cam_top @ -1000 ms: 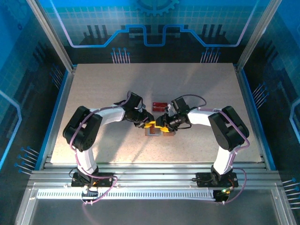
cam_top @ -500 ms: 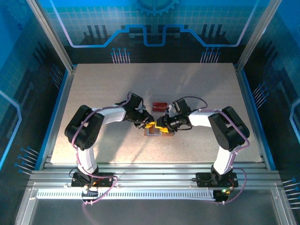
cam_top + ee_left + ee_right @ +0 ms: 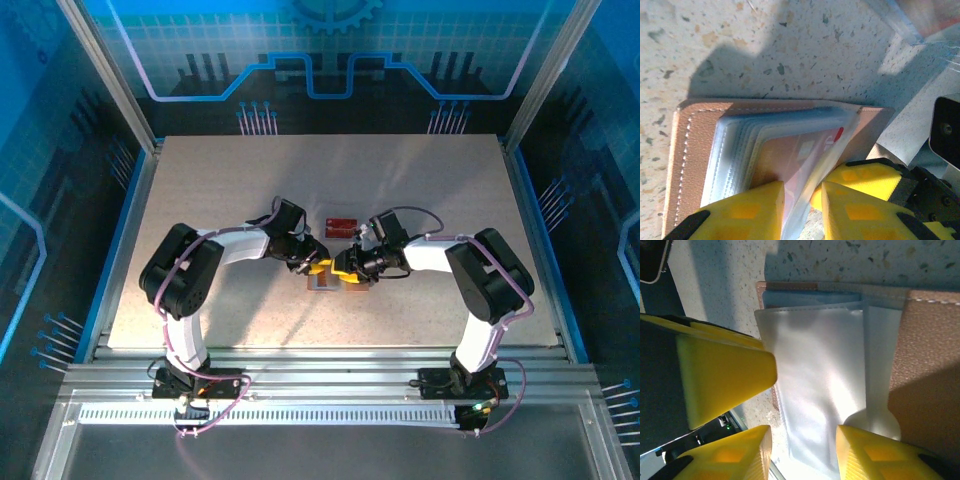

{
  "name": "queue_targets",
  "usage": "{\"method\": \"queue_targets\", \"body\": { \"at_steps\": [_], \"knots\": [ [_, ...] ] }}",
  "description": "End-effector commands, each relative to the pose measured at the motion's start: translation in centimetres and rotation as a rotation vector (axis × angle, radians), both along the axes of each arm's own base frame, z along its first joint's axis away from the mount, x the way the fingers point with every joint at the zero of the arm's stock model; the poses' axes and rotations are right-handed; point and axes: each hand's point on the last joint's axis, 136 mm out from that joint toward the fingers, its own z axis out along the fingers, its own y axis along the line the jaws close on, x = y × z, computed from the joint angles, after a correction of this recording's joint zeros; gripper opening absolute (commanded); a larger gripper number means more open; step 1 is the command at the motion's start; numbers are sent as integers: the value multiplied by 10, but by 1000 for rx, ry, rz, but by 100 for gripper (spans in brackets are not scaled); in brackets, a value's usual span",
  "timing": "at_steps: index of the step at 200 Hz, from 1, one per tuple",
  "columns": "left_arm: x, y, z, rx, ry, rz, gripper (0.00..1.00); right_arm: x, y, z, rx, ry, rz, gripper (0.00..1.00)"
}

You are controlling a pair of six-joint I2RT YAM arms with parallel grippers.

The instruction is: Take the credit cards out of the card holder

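Left claw (image 3: 802, 212) part open at sleeve; card (image 3: 800, 155) blurred inside.

Speckled beige tabletop (image 3: 420, 190); aluminium frame rails (image 3: 330, 372) at near edge; blue circuit-pattern enclosure panels (image 3: 330, 50) on three sides; bright overhead light.

Speckled beige tabletop (image 3: 200, 190) under me, pale with dark flecks. Clear plastic tray (image 3: 920, 20) sits at its middle, beside my work. Blue panelled walls (image 3: 60, 120) ring it; metal rail (image 3: 330, 375) near.
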Motion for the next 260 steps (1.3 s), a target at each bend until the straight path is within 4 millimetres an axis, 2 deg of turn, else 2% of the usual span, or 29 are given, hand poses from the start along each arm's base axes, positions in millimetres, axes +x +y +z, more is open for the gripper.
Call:
{"method": "queue_targets", "body": {
  "at_steps": [1, 58, 80, 86, 113, 157, 161, 173, 208, 260],
  "knots": [
    [0, -8, 4, -25, 5, -17, 25, 0, 3, 18, 49, -27, 2, 41],
    [4, -14, 21, -49, -29, -42, 28, 8, -2, 59, 68, -109, -6, 46],
    [6, -21, 31, -65, -45, -60, 30, 6, -15, 64, 21, -127, -15, 47],
    [6, -23, 33, -66, -47, -68, 30, 12, -16, 76, 18, -161, -21, 47],
    [7, -32, 42, -68, -71, -98, 32, 16, -35, 86, -21, -194, -60, 47],
    [7, -50, 47, -78, -74, -139, 35, 18, -62, 92, -64, -213, -119, 49],
    [7, -52, 47, -76, -75, -147, 35, 12, -66, 84, -74, -193, -122, 49],
    [7, -57, 48, -74, -78, -160, 35, 11, -72, 82, -76, -190, -136, 49],
    [7, -70, 42, -68, -65, -181, 37, 10, -81, 80, -85, -191, -158, 50],
    [4, -87, 31, -60, -51, -213, 39, 9, -84, 79, -82, -196, -162, 51]
  ]
}}
